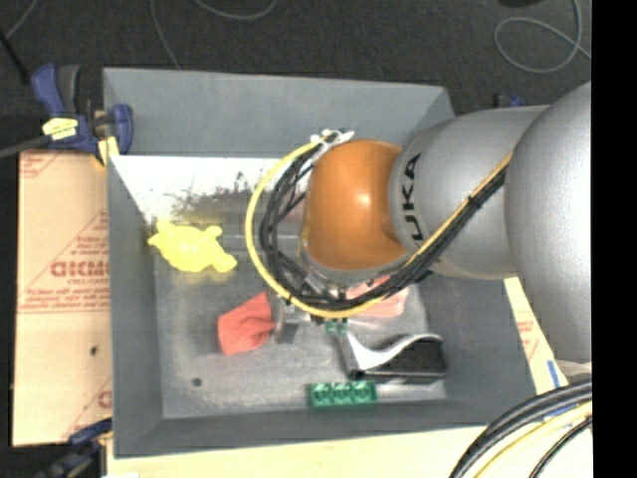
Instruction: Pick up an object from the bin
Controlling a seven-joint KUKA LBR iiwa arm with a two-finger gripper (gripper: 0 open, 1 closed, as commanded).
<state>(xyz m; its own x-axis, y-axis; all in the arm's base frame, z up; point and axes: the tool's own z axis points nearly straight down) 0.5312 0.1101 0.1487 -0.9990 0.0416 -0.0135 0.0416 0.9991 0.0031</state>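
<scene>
My gripper reaches down in the middle of the bin from under the arm's orange cover, which hides most of it. Its lower end is right at the right edge of a crumpled red-orange piece lying on the bin floor. Whether it touches that piece is hidden. A pale pink thing peeks out just to its right, under the arm. A black and white object lies below that, towards the front right.
A yellow soft toy lies at the left near the back wall. A small green studded block rests by the front wall. The arm covers the bin's back right part; bare floor shows at the front left.
</scene>
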